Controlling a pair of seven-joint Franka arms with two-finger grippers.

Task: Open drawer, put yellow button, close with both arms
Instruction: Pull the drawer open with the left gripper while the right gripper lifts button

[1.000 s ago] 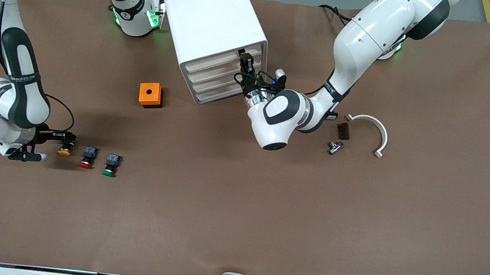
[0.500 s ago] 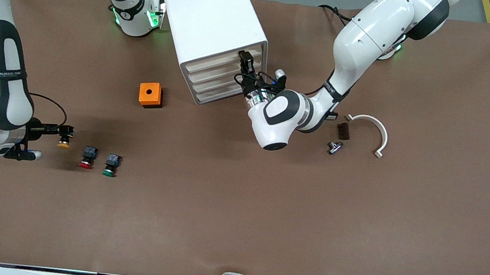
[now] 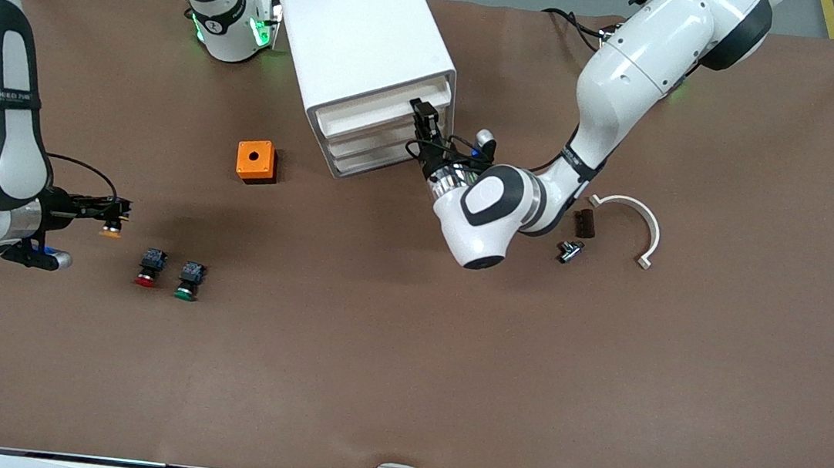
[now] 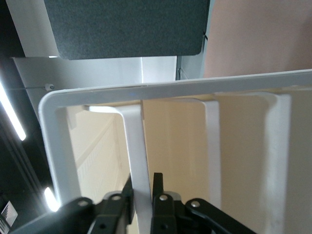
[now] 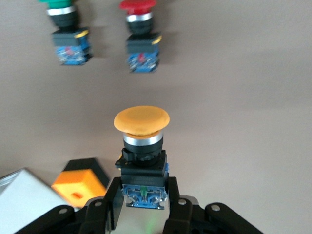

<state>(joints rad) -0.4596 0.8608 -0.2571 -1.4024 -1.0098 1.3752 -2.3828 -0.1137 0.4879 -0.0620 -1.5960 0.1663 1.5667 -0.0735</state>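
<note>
Two arms busy up front: left end effector (image 3: 422, 114) clamps the drawer (image 3: 375, 117) front, pulled slightly out of the cabinet (image 3: 353, 33). Right wrist view: right end effector (image 5: 143, 199) grips the yellow button (image 5: 142, 141), lifted over the tabletop (image 3: 450, 361) near the red button (image 5: 140, 34).

The yellow button (image 5: 141, 120) has a matt plastic cap; the cabinet (image 3: 360, 34) is smooth white plastic; the table (image 3: 450, 361) looks matt brown.
</note>
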